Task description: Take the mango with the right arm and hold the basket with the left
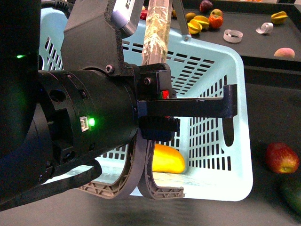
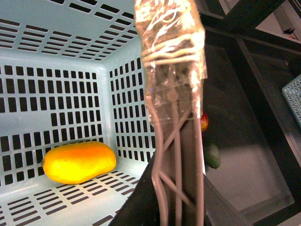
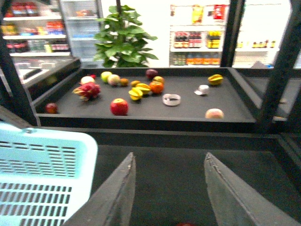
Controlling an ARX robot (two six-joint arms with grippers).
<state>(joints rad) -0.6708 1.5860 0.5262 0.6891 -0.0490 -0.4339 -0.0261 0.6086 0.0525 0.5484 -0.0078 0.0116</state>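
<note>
The pale turquoise basket point(image 1: 221, 75) stands in front of me. The yellow-orange mango point(image 1: 167, 159) lies on its slotted floor, near the front wall. It also shows in the left wrist view point(image 2: 79, 161). My left gripper point(image 1: 160, 101) is shut on the basket's tape-wrapped brown-grey handle point(image 1: 157, 33), which stands upright. In the left wrist view the handle point(image 2: 174, 94) runs up between the jaws of the left gripper point(image 2: 175, 207). My right gripper point(image 3: 169, 156) is open and empty over the dark table, beside a corner of the basket point(image 3: 42, 174). It is not seen in the front view.
A red-and-yellow fruit point(image 1: 281, 157) and a dark green fruit point(image 1: 294, 193) lie on the dark table right of the basket. A raised black tray at the back point(image 3: 188, 113) holds several fruits and tape rolls. My left arm hides much of the basket's left side.
</note>
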